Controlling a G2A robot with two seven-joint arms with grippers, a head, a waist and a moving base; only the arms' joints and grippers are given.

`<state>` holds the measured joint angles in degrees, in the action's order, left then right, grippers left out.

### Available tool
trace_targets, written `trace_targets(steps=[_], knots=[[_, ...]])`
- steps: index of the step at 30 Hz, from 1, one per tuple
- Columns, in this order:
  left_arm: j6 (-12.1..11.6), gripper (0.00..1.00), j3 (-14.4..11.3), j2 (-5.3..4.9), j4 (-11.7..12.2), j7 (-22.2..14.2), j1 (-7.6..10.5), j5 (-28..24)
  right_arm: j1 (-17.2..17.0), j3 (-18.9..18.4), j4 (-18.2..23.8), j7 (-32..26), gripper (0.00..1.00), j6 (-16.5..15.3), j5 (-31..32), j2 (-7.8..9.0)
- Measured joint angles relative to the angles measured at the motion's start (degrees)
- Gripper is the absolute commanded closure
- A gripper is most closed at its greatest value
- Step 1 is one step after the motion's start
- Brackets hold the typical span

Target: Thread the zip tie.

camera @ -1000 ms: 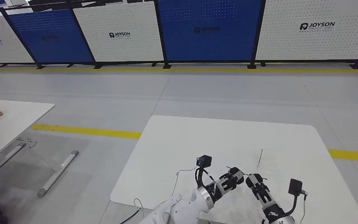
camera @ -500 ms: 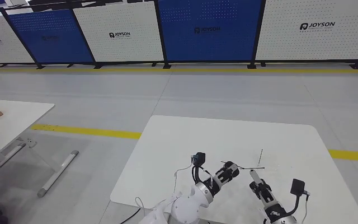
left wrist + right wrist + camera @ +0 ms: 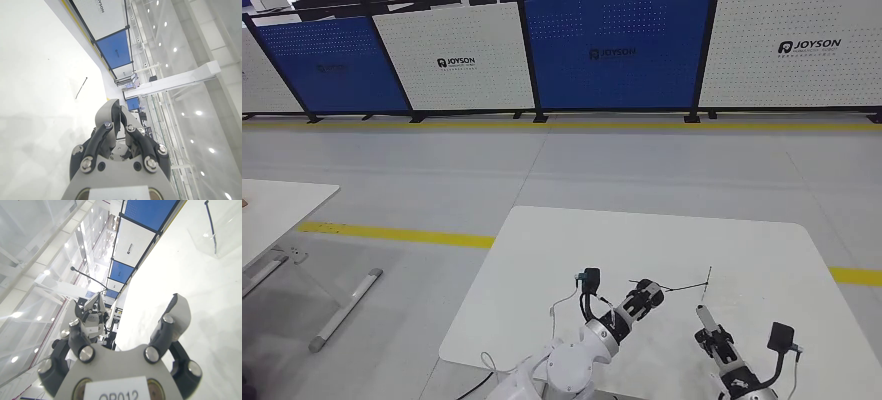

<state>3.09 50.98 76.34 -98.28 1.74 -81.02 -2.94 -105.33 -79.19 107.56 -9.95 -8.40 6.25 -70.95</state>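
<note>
- Left claw (image 3: 119, 111): pinched shut on a black zip tie (image 3: 678, 289), held well above the counter (image 3: 572, 260). The strap juts sideways toward the other arm.
- Right claw (image 3: 125, 301): spread wide and holding nothing, a little apart from the strap's free end.
- Second zip tie (image 3: 210, 220): flat on the counter beyond both claws, partly over what looks like clear film (image 3: 206, 243).
- Hazards: the thin strap may flex or twist in the pinch as the right claw closes, so the tip misses the head slot. A low pass could knock the loose tie.
</note>
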Motion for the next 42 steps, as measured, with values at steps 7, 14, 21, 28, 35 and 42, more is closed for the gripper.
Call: trace_targets(steps=[7,14,21,28,35,42], knots=[[-0.2,1.0,0.1,0.01,0.1,-0.1,-0.18,-0.5,0.2,0.0,-0.1,-0.1,0.0,-0.2,0.3,0.02],[-1.2,1.0,2.5,-0.25,-0.3,-4.4,-1.1,-7.1,0.8,-2.7,-1.0,-7.1,0.0,-5.6,0.7,0.79],[-2.4,1.0,4.5,-0.65,-1.6,-6.5,-2.19,-9.6,1.5,-5.6,-2.0,-12.0,0.0,-11.2,8.4,1.82],[-2.4,1.0,4.5,-0.64,-1.6,-6.5,-2.19,-9.6,1.5,-5.6,-1.9,-11.7,0.0,-11.1,8.2,1.81],[-2.8,1.0,4.4,-0.62,-1.7,-6.6,-2.46,-10.3,2.5,-3.5,-2.8,-5.4,0.0,-11.1,16.9,1.78],[-2.4,1.0,4.2,-0.76,-2.8,-7.7,-2.87,-10.2,4.1,-0.6,-5.4,2.1,0.0,-11.1,27.7,2.06]])
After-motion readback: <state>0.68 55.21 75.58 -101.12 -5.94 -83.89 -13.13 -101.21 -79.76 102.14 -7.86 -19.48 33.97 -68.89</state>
